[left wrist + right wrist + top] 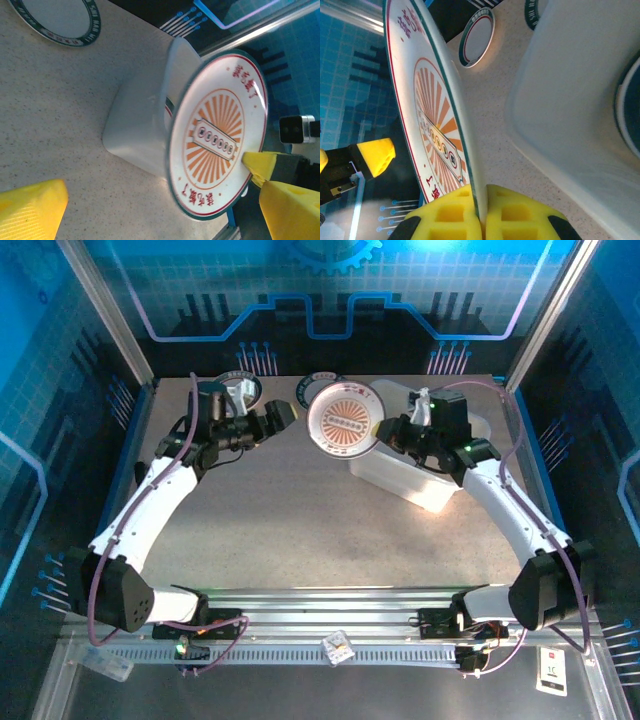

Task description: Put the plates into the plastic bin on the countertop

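Right fingers point(450, 217) clamping rim of round white plate with orange sunburst centre and dark green rim point(215, 145), holding it on edge just beside white translucent rectangular plastic bin point(425, 490) sitting on beige speckled table point(300, 530). Left fingers point(30, 210) standing spread wide, gripping nothing, near sunburst plate's face. Second round pale plate with dark patterned rim point(55, 20) lying flat on table, well apart.

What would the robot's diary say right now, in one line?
left tool: open, clear of sunburst plate | right tool: shut on sunburst plate rim | sunburst plate: on edge beside plastic bin, not yet inside
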{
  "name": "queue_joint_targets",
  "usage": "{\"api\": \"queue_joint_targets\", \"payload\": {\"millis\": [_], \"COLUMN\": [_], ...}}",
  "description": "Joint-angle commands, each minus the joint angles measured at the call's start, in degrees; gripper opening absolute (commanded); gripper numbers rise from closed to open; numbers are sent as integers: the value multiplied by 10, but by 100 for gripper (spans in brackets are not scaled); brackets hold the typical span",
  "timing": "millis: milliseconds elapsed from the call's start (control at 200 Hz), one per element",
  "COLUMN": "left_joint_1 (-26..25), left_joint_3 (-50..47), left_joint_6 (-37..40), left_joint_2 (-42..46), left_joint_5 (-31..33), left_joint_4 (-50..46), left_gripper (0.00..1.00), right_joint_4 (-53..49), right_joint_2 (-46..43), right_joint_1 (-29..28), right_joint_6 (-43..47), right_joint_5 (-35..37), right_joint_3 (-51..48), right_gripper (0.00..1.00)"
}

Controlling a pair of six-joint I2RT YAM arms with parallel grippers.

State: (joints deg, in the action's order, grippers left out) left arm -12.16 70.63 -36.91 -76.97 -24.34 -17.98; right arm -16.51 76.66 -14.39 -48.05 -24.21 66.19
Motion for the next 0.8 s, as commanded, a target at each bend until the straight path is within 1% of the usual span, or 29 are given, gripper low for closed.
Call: {"api": "queue_joint_targets", "payload": {"millis": [0, 200, 345, 525, 795], "left_joint_1": [29, 81, 95, 100, 102], "left_joint_3": [6, -36, -69, -84, -69], "left_joint_6": [12, 17, 7, -5, -5], "left_joint_2": [12, 7, -6, -32, -74], "left_joint_5": [2, -18, -25, -36, -42], "left_joint_4": [-11, -8, 10, 30, 30], "left_gripper": [99, 99, 99, 99, 99], "right_joint_4": [-1, -19, -28, -36, -32], "right_joint_2": [-27, -31, -21, 6, 56], "right_joint_1": [30, 90, 120, 132, 138], "right_joint_6": [0, 7, 8, 7, -1], "right_joint_5": [-1, 2, 12, 27, 32], "right_joint_3": [-5, -3, -2, 3, 14], "right_gripper": [0, 0, 0, 0, 0]}}
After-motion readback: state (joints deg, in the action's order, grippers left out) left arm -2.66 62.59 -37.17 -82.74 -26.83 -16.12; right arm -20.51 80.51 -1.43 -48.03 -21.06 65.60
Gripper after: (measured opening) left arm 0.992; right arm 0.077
